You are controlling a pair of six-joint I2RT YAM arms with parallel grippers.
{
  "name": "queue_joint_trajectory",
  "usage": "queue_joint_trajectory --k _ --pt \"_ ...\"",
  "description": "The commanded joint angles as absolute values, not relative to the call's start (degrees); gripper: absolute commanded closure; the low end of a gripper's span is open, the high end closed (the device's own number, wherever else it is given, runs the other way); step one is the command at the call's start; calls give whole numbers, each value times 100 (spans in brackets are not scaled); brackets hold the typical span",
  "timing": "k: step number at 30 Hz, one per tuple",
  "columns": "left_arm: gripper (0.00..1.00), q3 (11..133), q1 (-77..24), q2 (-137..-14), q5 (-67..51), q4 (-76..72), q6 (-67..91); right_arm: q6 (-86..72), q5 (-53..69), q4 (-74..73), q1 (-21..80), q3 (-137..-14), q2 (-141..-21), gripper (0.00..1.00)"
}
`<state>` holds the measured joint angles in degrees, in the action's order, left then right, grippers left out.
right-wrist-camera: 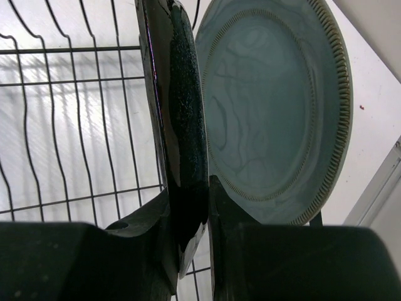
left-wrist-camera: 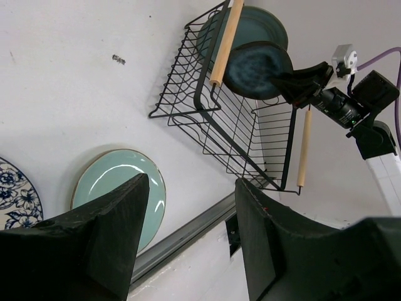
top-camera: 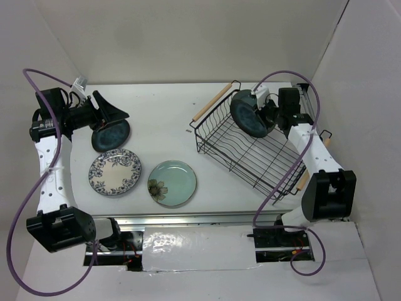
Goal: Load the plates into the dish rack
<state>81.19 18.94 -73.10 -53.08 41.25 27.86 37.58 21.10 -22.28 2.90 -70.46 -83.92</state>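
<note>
- In the dish rack [top-camera: 263, 157], our right gripper [right-wrist-camera: 188, 200] clamps the navy plate [right-wrist-camera: 182, 113] beside the grey-teal plate [right-wrist-camera: 269, 113].
- Released off-slot, it could topple onto that neighbour.
- Left gripper [left-wrist-camera: 192, 183] spread, empty.

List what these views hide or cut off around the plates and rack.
- Right wrist view: the lower rim of the dark navy plate, hidden by the right gripper, so its seating in the dish rack is unclear.
- Left wrist view: the white and blue plate, cut off by the left edge.
- Left wrist view: the flower on the mint plate, behind the left gripper.
</note>
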Motion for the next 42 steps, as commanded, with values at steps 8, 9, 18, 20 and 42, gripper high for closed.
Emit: queue_joint_trajectory --k 8,9,18,20,42 --pt "31 8420 1925 -7479 -5300 4052 2619 3920 1723 -1037 492 -7348 -8631 100" --pt "31 8429 1925 -7497 -5265 4078 2602 3937 1688 -1037 501 -7356 -8674 100" --pt "32 8323 1916 -7515 -5247 4034 2593 3937 1626 -1239 536 -7435 -8964 100" --pt "32 8315 1907 -7523 -5247 4017 2584 3920 1678 -1405 536 -7523 -9088 100" --pt "32 8209 1916 -7558 -5300 3964 2522 3876 1477 -1899 1107 -7919 -9466 23"
